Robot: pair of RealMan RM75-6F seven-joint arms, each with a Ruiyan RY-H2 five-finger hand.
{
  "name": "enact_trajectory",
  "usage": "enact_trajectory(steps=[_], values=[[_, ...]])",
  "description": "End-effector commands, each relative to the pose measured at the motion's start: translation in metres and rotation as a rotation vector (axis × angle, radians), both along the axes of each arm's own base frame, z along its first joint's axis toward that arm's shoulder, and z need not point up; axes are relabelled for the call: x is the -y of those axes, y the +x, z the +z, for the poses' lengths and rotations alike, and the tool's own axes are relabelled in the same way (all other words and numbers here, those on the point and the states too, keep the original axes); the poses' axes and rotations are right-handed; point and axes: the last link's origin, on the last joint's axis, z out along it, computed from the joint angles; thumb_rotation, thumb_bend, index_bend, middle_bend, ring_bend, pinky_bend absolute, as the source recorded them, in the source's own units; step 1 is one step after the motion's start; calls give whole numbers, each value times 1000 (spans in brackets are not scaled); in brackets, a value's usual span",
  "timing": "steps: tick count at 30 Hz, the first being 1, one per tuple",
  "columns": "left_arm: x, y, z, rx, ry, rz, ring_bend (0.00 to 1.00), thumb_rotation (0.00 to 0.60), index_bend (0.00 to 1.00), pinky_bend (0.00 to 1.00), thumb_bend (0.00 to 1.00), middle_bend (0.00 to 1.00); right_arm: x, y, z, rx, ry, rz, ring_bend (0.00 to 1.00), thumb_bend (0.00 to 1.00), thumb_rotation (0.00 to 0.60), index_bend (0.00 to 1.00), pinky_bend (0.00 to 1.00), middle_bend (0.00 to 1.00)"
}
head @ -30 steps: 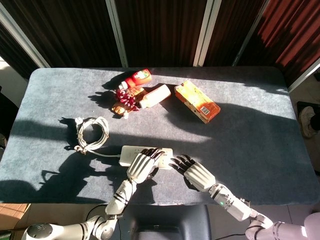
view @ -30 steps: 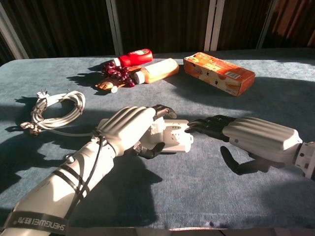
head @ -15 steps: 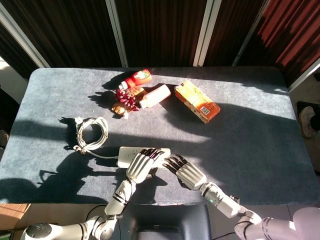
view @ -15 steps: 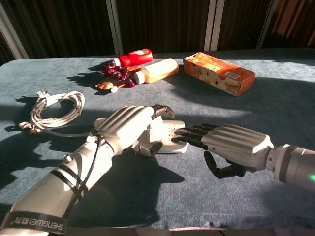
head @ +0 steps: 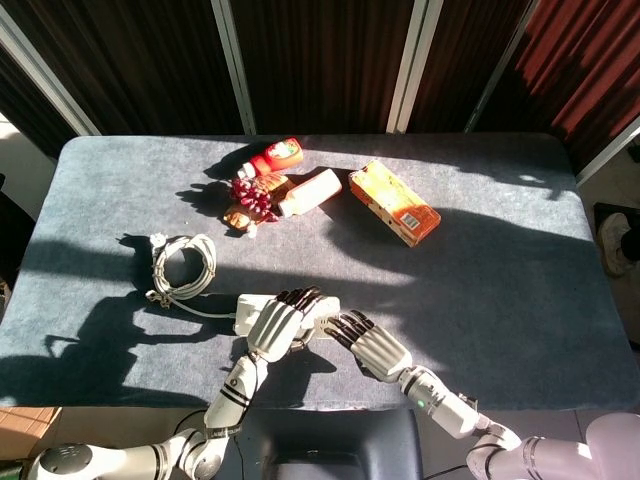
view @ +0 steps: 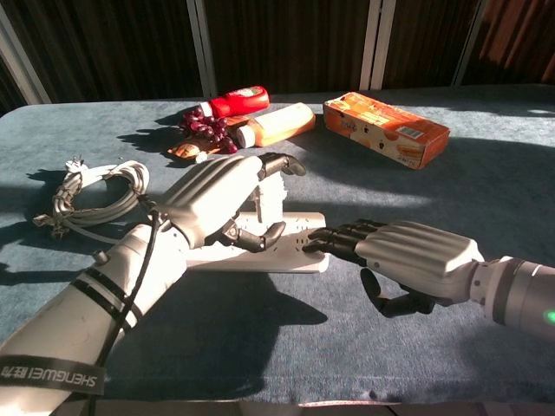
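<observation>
Power strip (view: pixel 260 247): lower centre of frame, flat on surface (view: pixel 451 191).
Left hand (view: pixel 221 204): clamped on white plug (view: pixel 267 198).
Right hand (view: pixel 408 260): fingers apart, fingertips pinning strip's end.
Risk: strip lifting or sliding if pin slips.

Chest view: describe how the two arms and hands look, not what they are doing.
The left hand and right hand have glossy white ribbed backs and black fingers. The left forearm is white, with black bands, a thin black cable running along it, and white lettering that seems to read SHENGWEI. The right wrist is a grey-white cylinder with a small green light.
</observation>
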Motion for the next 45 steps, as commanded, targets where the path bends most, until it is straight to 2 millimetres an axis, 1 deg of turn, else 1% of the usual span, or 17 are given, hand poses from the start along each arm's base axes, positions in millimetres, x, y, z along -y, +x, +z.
enact_trajectory(steps=[1,3,6,9,10,12,16,19,22,27,30,31,33,36,39,42,45], values=[[-4,-4,21,15,46,-12,321,600,243,384,524,342,2,-1,17,49,-43,-4,20,1000,600,113,62,154],[-7,-12,35,18,72,0,321,600,243,382,524,339,3,-2,28,73,-71,0,20,1000,600,102,62,154],[-11,-35,57,6,100,48,318,600,242,379,525,334,5,-5,50,116,-120,2,20,993,600,84,61,154],[-13,-66,78,-24,123,117,308,600,234,368,524,328,4,-13,76,138,-171,-6,21,915,600,62,59,153],[-13,-81,86,-33,124,152,307,600,231,365,522,326,2,-17,87,141,-193,-10,20,884,600,54,57,151],[-10,-101,97,-39,104,213,305,600,228,363,513,323,-1,-22,105,142,-229,-17,18,830,600,41,56,147],[2,-144,118,-41,18,352,292,600,217,345,491,309,-11,-32,146,171,-306,-41,11,788,600,32,55,141],[13,-169,126,-48,5,407,273,600,208,319,477,293,-17,-40,168,182,-352,-71,7,764,600,26,55,139],[21,-186,122,-47,-15,443,246,600,191,287,465,271,-21,-46,181,155,-383,-97,0,727,600,3,55,125],[21,-195,110,-42,-58,459,177,600,81,263,432,195,-28,-58,183,52,-387,-146,0,677,600,0,44,105],[21,-194,105,-24,-78,453,111,600,11,239,415,100,-32,-68,182,-22,-387,-178,0,613,600,0,27,80],[21,-194,105,-24,-75,447,92,600,4,234,411,67,-34,-72,182,-34,-389,-192,0,597,600,0,24,75],[22,-194,107,-19,-72,443,50,600,0,223,400,13,-37,-78,183,-52,-394,-228,0,525,600,0,17,54],[24,-193,114,-2,-68,436,14,600,0,209,394,0,-41,-86,187,-51,-407,-266,0,456,600,0,9,35],[28,-194,132,-8,-23,406,9,600,0,187,394,0,-48,-94,196,-44,-438,-304,0,436,600,0,1,18],[41,-202,163,-72,32,385,7,600,0,161,398,0,-61,-105,211,-33,-498,-360,0,414,600,0,0,5],[64,-216,205,-199,105,408,1,600,0,128,428,0,-78,-115,230,-27,-605,-411,0,358,600,0,0,1]])
